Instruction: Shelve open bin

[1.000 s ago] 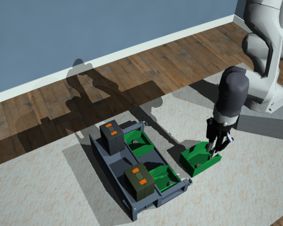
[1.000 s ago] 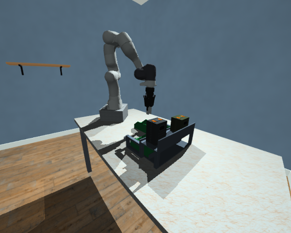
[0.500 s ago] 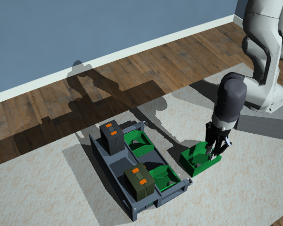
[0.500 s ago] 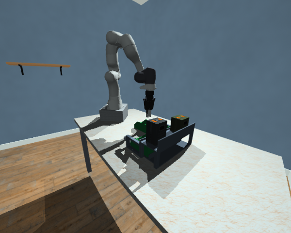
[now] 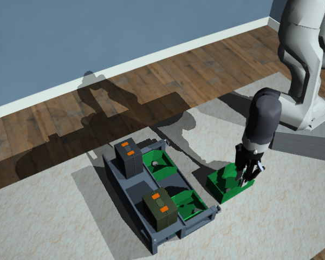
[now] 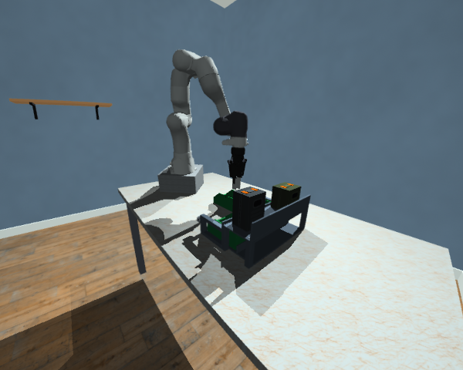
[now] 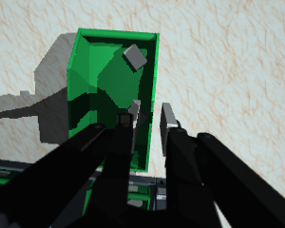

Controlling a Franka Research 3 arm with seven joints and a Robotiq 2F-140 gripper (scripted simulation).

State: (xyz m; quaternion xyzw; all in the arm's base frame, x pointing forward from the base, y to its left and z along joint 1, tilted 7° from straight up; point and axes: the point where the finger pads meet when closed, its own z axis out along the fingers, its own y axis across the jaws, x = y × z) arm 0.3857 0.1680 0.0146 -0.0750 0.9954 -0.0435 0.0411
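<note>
The green open bin [image 5: 222, 186] [image 6: 223, 198] [image 7: 111, 78] stands on the table to the right of the grey shelf [image 5: 134, 191] [image 6: 282, 216]. A small grey part [image 7: 134, 57] lies inside it. My gripper [image 5: 242, 181] [image 6: 235, 182] [image 7: 150, 113] is low over the bin's right side wall, one finger inside the bin and one outside. The fingers stand a little apart, with gaps to the wall on both sides. Two more green bins [image 5: 160, 164] [image 5: 189, 202] stand in the shelf's row, with a free place [image 5: 171, 186] between them.
A dark grey box [image 5: 128, 157] [image 6: 248, 205] and an olive box [image 5: 160, 208] [image 6: 286, 194] stand on the shelf's upper board. The shelf's front lip [image 5: 199, 217] runs along the row. The robot's base block [image 5: 302, 140] stands at the right rear of the table.
</note>
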